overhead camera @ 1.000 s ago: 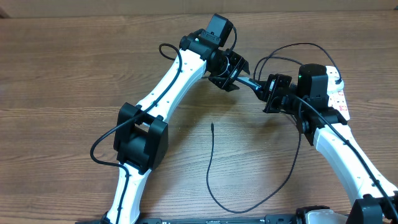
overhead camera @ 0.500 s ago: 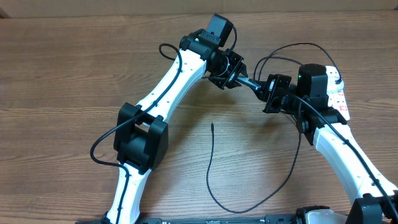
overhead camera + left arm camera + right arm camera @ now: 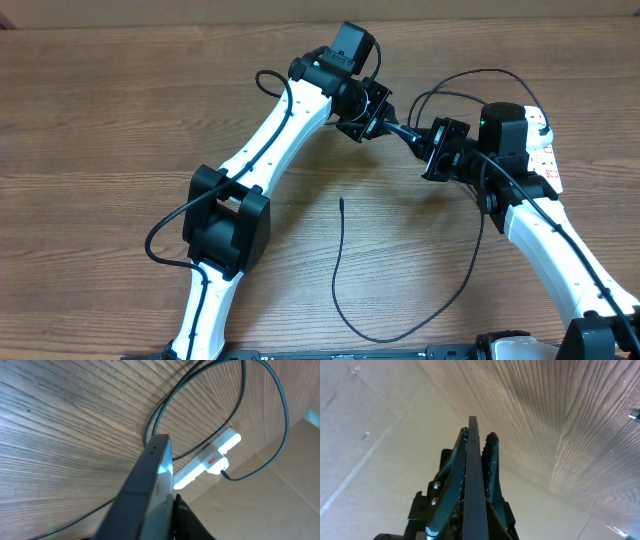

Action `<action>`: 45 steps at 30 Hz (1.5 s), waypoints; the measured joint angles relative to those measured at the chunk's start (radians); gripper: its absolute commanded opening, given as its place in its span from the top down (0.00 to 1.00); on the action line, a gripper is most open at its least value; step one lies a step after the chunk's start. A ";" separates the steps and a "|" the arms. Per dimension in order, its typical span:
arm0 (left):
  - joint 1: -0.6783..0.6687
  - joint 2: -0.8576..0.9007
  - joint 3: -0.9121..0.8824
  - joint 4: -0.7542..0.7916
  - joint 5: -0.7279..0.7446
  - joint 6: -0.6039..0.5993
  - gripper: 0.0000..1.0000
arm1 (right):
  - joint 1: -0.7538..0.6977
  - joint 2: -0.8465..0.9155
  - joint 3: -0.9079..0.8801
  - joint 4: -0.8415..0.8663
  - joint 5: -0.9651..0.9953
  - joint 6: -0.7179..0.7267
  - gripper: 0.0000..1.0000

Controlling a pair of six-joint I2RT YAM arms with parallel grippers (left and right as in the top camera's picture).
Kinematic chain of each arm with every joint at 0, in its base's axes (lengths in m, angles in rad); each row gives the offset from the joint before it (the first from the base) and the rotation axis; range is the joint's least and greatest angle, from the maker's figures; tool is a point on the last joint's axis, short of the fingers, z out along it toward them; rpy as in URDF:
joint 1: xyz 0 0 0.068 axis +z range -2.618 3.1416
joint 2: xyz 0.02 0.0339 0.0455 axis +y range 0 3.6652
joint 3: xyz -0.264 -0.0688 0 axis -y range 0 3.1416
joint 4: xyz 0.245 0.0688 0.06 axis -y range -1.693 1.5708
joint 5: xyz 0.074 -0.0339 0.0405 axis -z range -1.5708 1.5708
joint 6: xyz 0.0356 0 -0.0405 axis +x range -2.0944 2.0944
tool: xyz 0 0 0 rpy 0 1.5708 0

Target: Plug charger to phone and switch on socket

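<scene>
Our right pincer (image 3: 476, 437) is clamped flat on the phone (image 3: 475, 485), which spans edge-up between both arms. Our left pincer (image 3: 379, 117) sits narrow about the phone's other end, though we cannot tell whether it grips. We see the charger (image 3: 338, 270) lying loose on the table (image 3: 120, 120), with the socket (image 3: 207, 460) beside the right arm.

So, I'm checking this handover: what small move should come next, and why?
Probably firm up the left gripper on the phone before anything lets go. The right gripper is clamped on the phone, which spans edge-on between both grippers; the left one sits at its other end, but its grip isn't clear. The charger tip lies loose on the table.
</scene>
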 measured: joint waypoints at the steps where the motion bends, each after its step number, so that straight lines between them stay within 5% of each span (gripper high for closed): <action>1: 0.000 0.000 0.000 0.003 0.002 -0.003 0.87 | 0.000 0.000 0.000 0.000 0.001 0.011 0.96; 10: 0.000 0.000 0.001 0.004 0.002 -0.011 0.96 | 0.000 0.000 0.000 0.002 0.002 0.026 0.96; 22: 0.000 0.000 0.002 -0.007 -0.002 0.021 0.96 | 0.002 0.000 0.000 0.002 -0.024 -0.055 0.75; 28: 0.000 0.000 0.002 -0.008 -0.003 0.036 0.96 | 0.003 0.000 0.000 0.003 -0.038 -0.064 0.55; 37: 0.003 0.000 0.002 -0.019 -0.018 0.089 0.96 | 0.002 0.000 0.000 0.010 -0.039 -0.114 0.09; 45: 0.042 0.000 0.002 -0.020 -0.015 0.122 0.95 | 0.002 0.000 0.001 0.010 -0.042 -0.164 0.00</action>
